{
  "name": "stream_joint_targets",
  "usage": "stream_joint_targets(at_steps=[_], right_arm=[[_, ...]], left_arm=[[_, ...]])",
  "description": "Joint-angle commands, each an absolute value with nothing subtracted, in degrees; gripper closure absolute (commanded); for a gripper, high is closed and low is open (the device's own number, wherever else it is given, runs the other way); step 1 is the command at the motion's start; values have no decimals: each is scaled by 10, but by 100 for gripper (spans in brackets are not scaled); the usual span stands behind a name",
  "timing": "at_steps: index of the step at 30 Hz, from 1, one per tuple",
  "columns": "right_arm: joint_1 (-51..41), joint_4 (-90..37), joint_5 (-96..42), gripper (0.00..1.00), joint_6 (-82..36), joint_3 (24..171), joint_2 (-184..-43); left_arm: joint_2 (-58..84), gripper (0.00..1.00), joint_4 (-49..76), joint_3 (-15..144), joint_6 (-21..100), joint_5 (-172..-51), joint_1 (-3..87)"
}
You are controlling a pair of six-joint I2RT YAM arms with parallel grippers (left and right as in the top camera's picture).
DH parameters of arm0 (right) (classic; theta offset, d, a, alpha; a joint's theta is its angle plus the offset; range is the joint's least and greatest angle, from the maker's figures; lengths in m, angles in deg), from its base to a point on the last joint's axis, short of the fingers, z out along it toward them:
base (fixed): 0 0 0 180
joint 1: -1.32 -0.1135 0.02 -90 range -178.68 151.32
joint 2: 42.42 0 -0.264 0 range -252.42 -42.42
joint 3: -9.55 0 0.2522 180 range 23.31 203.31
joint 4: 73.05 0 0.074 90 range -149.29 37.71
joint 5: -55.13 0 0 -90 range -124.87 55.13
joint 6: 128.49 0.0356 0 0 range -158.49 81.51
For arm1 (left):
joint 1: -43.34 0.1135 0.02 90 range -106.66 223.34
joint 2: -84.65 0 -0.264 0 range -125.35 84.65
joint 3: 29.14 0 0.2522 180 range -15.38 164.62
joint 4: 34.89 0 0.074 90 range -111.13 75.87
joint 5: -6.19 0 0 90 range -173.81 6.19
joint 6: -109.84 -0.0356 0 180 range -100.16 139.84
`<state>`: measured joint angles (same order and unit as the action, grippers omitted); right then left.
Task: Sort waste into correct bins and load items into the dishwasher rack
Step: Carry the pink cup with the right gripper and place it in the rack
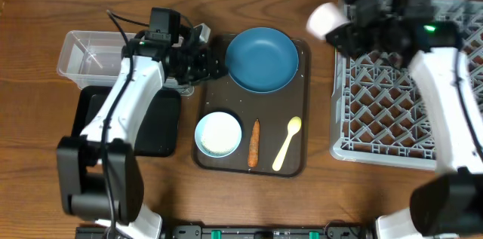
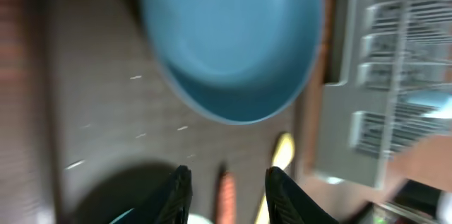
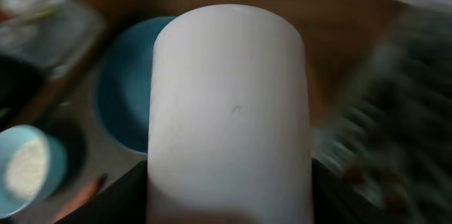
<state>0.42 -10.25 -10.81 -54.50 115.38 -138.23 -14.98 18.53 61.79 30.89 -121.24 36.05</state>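
On the brown serving tray sit a dark blue bowl (image 1: 262,59), a light-blue cup (image 1: 219,134) with white rice in it, an orange carrot (image 1: 254,143) and a pale yellow spoon (image 1: 287,142). My left gripper (image 1: 210,62) hovers over the tray's left edge, open and holding nothing. In its wrist view the bowl (image 2: 229,40), carrot (image 2: 226,196) and spoon (image 2: 282,150) lie ahead of the gripper (image 2: 229,197). My right gripper (image 1: 343,28) is shut on a white cup (image 1: 324,19) held in the air beside the grey rack's (image 1: 392,96) far-left corner. The cup (image 3: 229,104) fills the right wrist view.
A clear plastic tub (image 1: 90,54) stands at the left. A shallow black tray (image 1: 162,122) lies in front of it, partly under my left arm. The brown serving tray (image 1: 306,103) lies between these bins and the rack.
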Motion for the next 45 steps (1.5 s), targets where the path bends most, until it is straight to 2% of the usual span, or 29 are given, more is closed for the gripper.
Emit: stream_joint_targets(at_steps=[1, 6, 10, 16, 23, 31, 39, 41, 42, 45], right_arm=[[49, -80, -227, 83, -462, 1161, -1344], [119, 24, -282, 89, -365, 1190, -1344], [167, 94, -311, 89, -327, 1218, -1346], [232, 186, -335, 91, -323, 1295, -1375], [273, 295, -403, 90, -343, 1383, -1484], [308, 309, -402, 92, -343, 1415, -1584], [309, 300, -377, 90, -343, 1414, -1619], [309, 299, -372, 86, -343, 1414, -1623], [309, 299, -372, 80, -343, 1414, -1624], [309, 296, -372, 52, -343, 1410, -1626]], left_arm=[[-90, 63, 204, 617, 269, -1098, 360], [-36, 63, 215, 617, 269, -1019, 360], [-18, 62, 213, 617, 269, -1004, 360], [-18, 62, 215, 617, 269, -1004, 360], [-18, 62, 216, 617, 269, -1004, 360], [-18, 62, 221, 617, 269, -1004, 360], [-18, 62, 221, 617, 269, -1004, 360], [-18, 62, 221, 617, 269, -1004, 360], [-18, 62, 221, 617, 270, -1004, 360], [-18, 62, 222, 617, 270, -1004, 360]])
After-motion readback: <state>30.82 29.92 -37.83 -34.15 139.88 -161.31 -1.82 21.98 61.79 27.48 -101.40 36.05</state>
